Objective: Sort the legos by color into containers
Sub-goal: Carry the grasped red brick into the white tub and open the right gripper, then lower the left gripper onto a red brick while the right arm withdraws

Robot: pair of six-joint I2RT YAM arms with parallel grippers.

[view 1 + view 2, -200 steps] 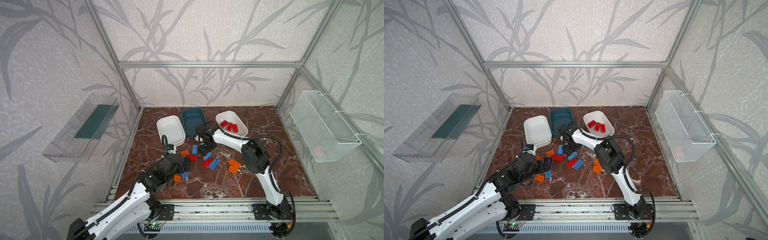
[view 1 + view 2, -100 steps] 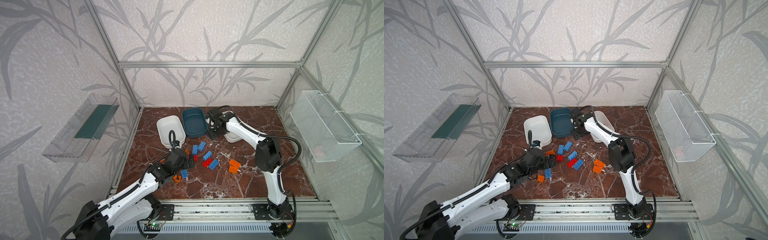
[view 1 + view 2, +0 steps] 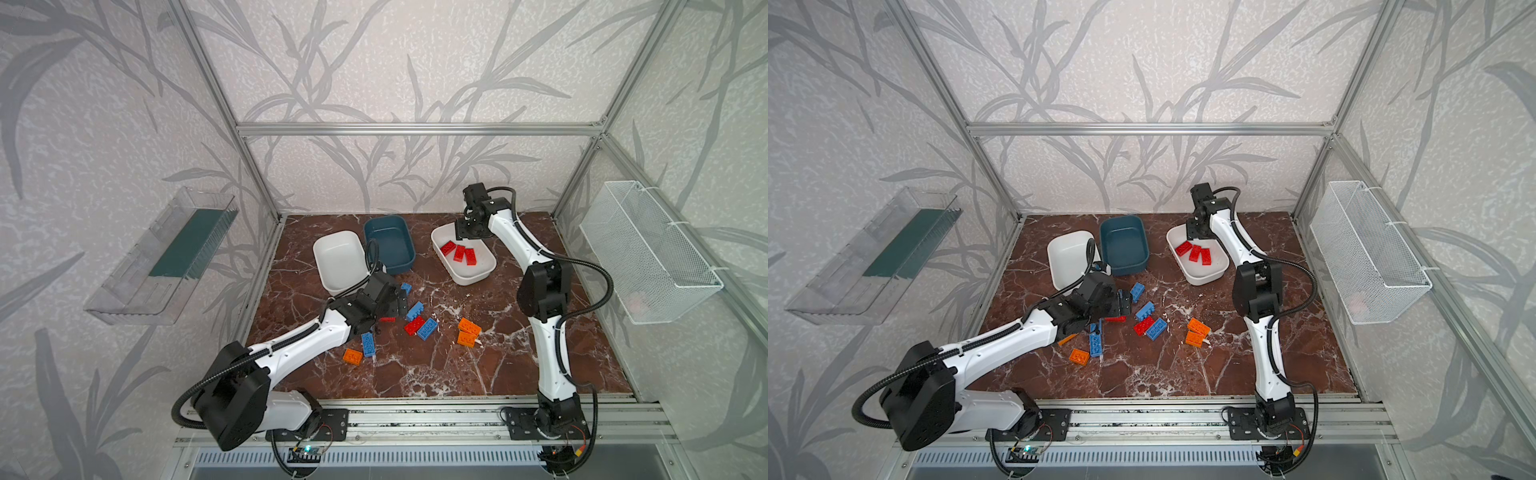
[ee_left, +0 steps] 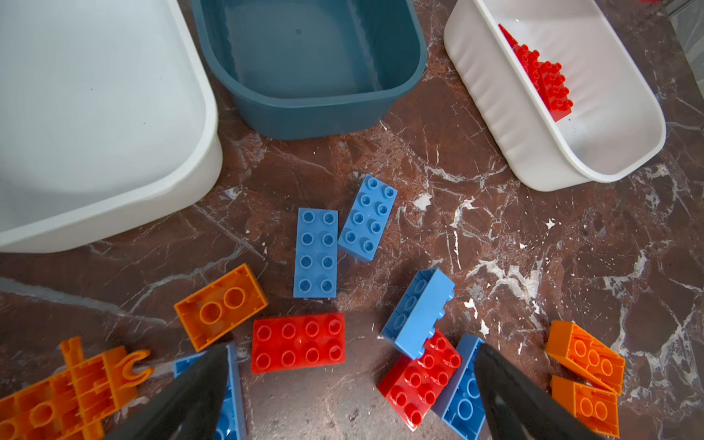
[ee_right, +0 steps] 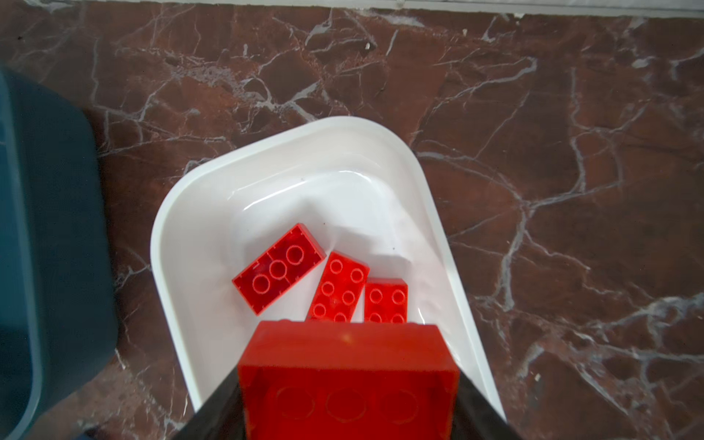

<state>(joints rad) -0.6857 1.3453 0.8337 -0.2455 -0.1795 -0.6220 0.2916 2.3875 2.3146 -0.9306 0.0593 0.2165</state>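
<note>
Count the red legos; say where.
6 red legos: three in the right white tub, one in the right gripper above it, two on the table by the left gripper; more may be hidden.

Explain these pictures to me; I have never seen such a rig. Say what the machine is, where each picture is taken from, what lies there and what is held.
Two white robot arms work over a marble tabletop, each ending in a two-fingered gripper. Two pictures look down from overhead; two come from wrist cameras. The right gripper is shut on a red brick above a white tub holding three red bricks. The left gripper is open and empty over loose red, blue and orange bricks. A teal tub and a second white tub are empty.
</note>
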